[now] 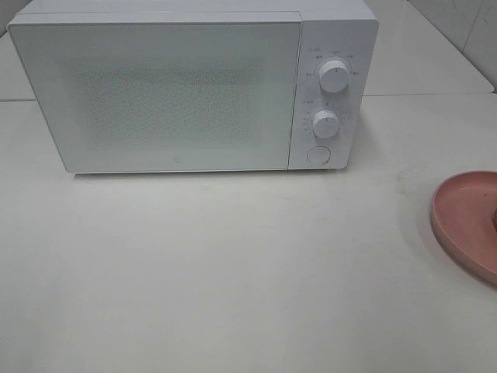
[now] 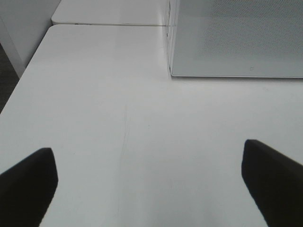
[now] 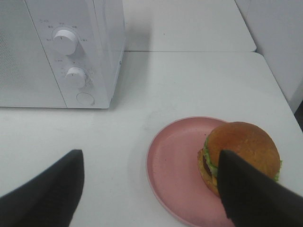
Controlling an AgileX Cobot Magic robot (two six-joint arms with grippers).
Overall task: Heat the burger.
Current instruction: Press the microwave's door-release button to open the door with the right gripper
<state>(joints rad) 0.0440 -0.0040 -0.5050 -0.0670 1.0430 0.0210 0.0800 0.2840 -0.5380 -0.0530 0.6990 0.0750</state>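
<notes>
Right fingers point(image 3: 255, 194) and left fingers point(image 2: 28, 184) stand apart, empty. Grip the burger point(image 3: 244, 146), on the plate point(image 1: 466, 221) at 4 o'clock from the microwave point(image 1: 178, 93), gently: probably soft, layers slip.

There was one microwave point(image 1: 178, 93), and on it two knobs, an upper knob point(image 1: 333, 76) and a lower knob point(image 1: 325, 123), plus one round button point(image 1: 318, 155). There was one plate point(image 1: 466, 221) and one burger point(image 3: 241, 153). Two grippers showed, one in each wrist view: the left gripper point(image 2: 149, 184) and the right gripper point(image 3: 151, 189). Each had two dark fingers point(image 2: 28, 184), four in all. The surface point(image 1: 233, 272) was two white tops meeting at one seam.
</notes>
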